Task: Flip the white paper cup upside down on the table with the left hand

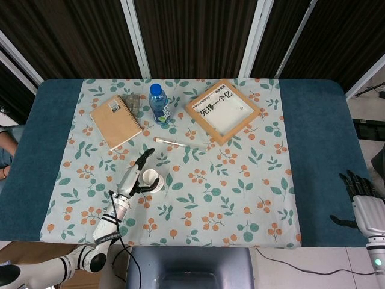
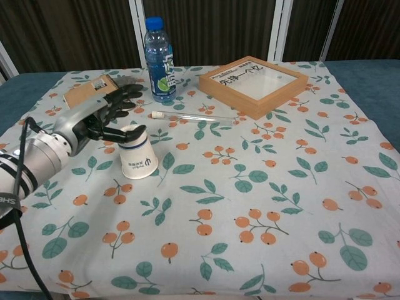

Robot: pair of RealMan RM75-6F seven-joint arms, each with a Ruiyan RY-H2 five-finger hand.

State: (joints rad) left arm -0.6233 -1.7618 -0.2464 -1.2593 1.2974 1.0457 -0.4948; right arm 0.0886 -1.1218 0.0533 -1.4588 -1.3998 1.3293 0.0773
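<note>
The white paper cup stands on the floral cloth with its wide mouth down and its blue-ringed base up; from above it shows as a white circle. My left hand hovers just left of and behind it, fingers spread and lifted off the cup wall. Only the thumb reaches toward the cup's top edge, and contact is unclear. In the head view the left hand lies beside the cup. My right hand hangs off the table's right edge, fingers apart, holding nothing.
Behind the cup lie a clear tube, a water bottle, a brown spiral notebook and a wooden framed sign. A small grey object sits by the notebook.
</note>
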